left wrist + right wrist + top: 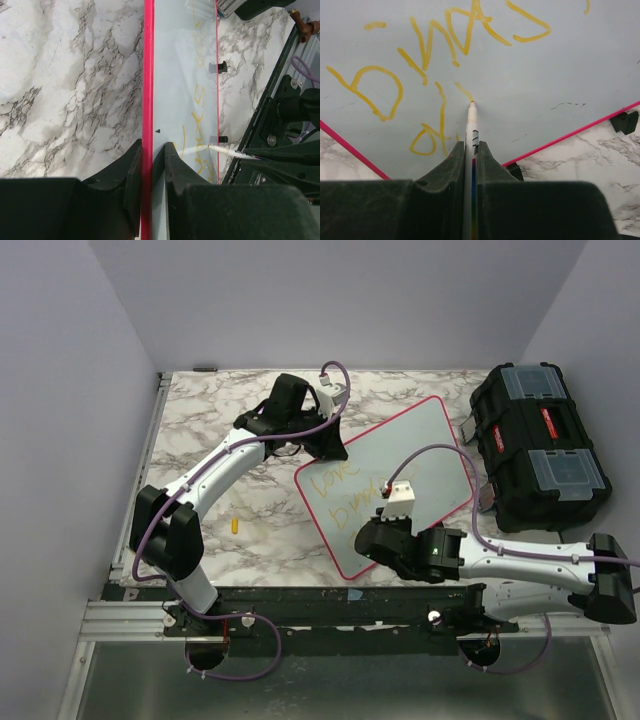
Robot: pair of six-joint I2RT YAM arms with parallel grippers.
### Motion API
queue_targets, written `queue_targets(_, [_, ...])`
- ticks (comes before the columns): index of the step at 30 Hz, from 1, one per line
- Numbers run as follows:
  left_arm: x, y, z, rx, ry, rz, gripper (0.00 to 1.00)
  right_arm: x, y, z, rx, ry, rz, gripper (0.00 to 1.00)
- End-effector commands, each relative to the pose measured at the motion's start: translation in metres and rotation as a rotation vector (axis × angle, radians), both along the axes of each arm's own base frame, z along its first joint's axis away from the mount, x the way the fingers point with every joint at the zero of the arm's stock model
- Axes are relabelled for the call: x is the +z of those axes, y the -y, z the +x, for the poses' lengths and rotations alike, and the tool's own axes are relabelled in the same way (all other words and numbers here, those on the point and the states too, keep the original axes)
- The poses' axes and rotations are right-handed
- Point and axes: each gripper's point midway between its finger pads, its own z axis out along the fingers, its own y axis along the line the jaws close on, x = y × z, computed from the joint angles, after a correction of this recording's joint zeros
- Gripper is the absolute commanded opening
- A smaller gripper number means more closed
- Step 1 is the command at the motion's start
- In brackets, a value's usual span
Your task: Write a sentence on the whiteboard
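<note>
Where the marbled worktop [210,430] spreads between pale walls, the whiteboard [420,450] is held tilted over it, right of centre and turned at an angle, so that one rounded corner points towards the near edge. Its pink-red rim runs all round the glossy white face. Just beside its right corner sits a black toolbox [535,445] with clear lid compartments, at the far right of the worktop.

The left arm reaches from the near left towards the far edge of the board. There the left gripper [152,147] has its jaws drawn close together on the rim, one finger outside the pink edge and one on the white surface. The right arm lies low along the near side, and the right gripper [471,145] is clamped tight on a white marker [471,125] that sticks out straight between the fingers. The marker tip touches the board at the end of a short yellow stroke.

The sentence [345,490] sits on the left part of the board in yellow-orange handwriting, in two slanted lines in the top view; I can read the word "love", but I cannot read the rest. Two small black clips [223,66] sit on the board's near edge. A small yellow piece [235,524] lies on the worktop left of the board, well apart from it.
</note>
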Motion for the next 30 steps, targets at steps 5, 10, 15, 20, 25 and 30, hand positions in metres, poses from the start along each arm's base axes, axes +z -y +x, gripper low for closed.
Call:
queue_targets(5, [0.006, 0.002, 0.002, -0.032, 0.089, 0.017, 0.00, -0.036, 0.002, -0.020, 0.029, -0.131, 0.005, 0.01])
queue_targets(10, [0.005, 0.003, 0.002, -0.033, 0.087, 0.019, 0.00, -0.048, 0.003, -0.028, 0.050, -0.175, -0.004, 0.01])
queue_targets(15, [0.005, 0.003, 0.002, -0.032, 0.085, 0.020, 0.00, -0.055, 0.008, -0.033, 0.052, -0.202, -0.009, 0.01])
queue_targets(20, [0.005, 0.003, 0.002, -0.032, 0.085, 0.020, 0.00, -0.056, 0.011, -0.035, 0.041, -0.213, -0.013, 0.01])
queue_targets(25, [0.006, 0.003, 0.002, -0.031, 0.087, 0.019, 0.00, -0.060, 0.021, -0.035, -0.022, -0.221, -0.034, 0.01])
queue_targets(30, [0.005, 0.002, 0.002, -0.031, 0.087, 0.019, 0.00, -0.053, 0.023, -0.030, -0.051, -0.192, -0.029, 0.01])
